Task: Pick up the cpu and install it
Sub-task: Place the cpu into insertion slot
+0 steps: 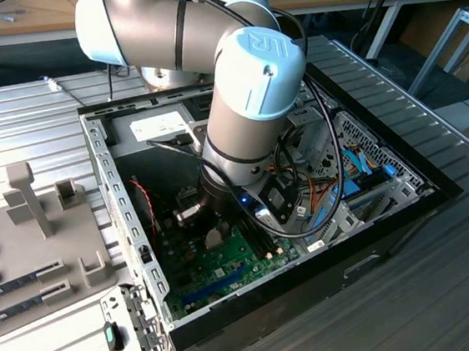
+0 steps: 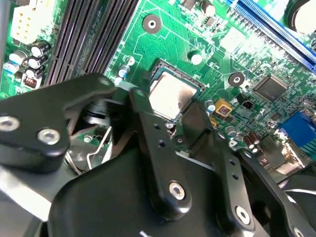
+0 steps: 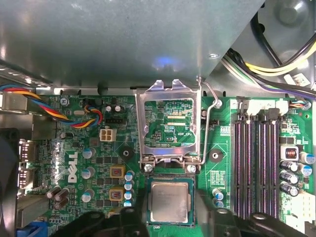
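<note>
First wrist view: the black end effector (image 3: 170,224) hangs just over the small square silver-grey cpu (image 3: 170,201), which lies in its socket on the green motherboard (image 3: 74,163). Its fingers straddle the chip, spread slightly wider than it. Beyond, the hinged metal socket frame (image 3: 170,121) stands open.

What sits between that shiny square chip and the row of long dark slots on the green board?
In the first wrist view, bare green board with a round mounting hole separates the silver-grey square cpu from the long dark memory slots.
</note>
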